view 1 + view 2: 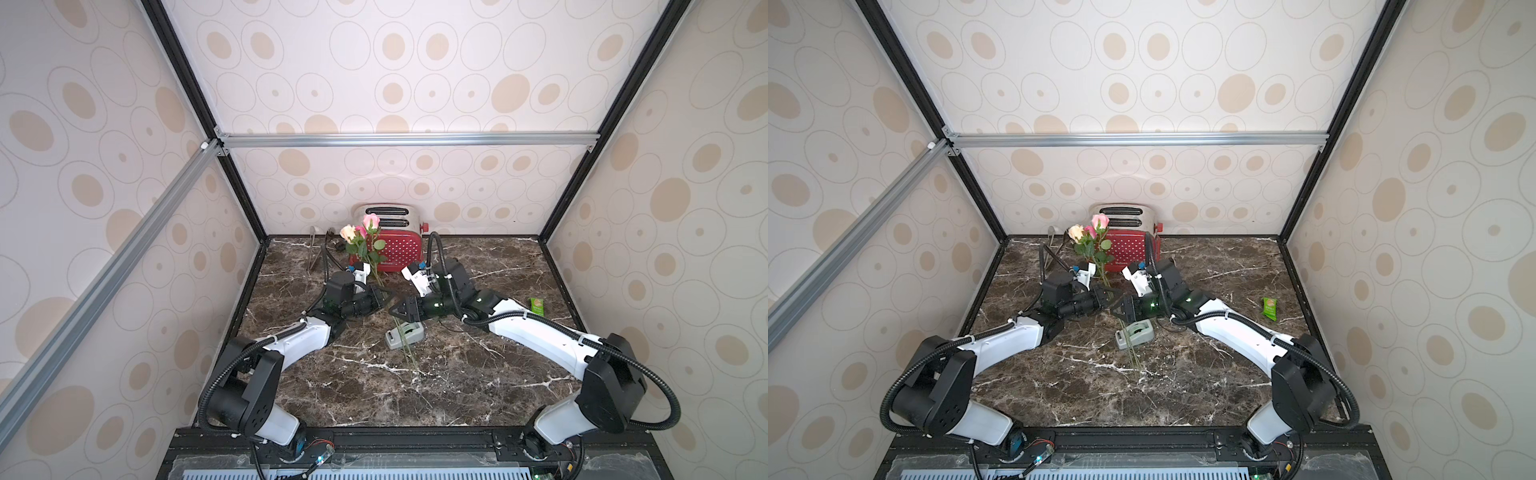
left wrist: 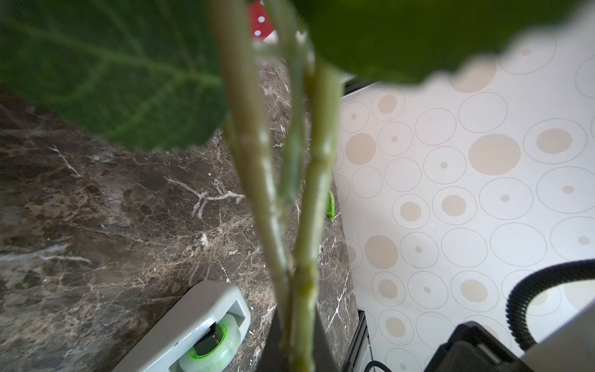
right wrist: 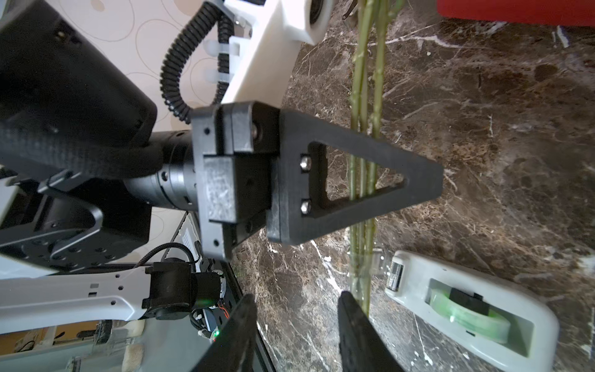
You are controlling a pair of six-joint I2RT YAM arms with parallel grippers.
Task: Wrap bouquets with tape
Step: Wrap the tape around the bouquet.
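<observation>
1. In both top views the roses [image 1: 360, 237] rise near the middle of the frame. The two pink heads and one peach head sit in front of a red toaster [image 1: 401, 249].
2. The left gripper [image 1: 384, 297] is clamped on the stems [image 1: 376, 274] below the leaves. The right wrist view shows its black triangular fingers [image 3: 370, 212] pressed together with three stems running between them.
3. Below that grip, the stems run down the frame and cross over the tape dispenser [image 1: 405, 334]. Their ends reach the dark marble table [image 1: 457, 374] beyond it. I cannot tell whether the stems touch the dispenser.
4. The tape dispenser lies flat on the table just below the two grippers, slightly right of the frame's centre. The left wrist view shows its pale green roll [image 2: 212, 344] at the lower edge, beside the blurred stems.
5. The right gripper [image 1: 395, 311] points toward the left one and almost meets it. In the right wrist view its fingers [image 3: 354, 322] stand apart with nothing between them, and the stems pass just beside one finger.
6. A small green packet [image 1: 536, 307] lies well apart, at the right edge of the table.
7. Metal tongs [image 1: 312, 251] rest at the upper left of the table, next to the roses.
</observation>
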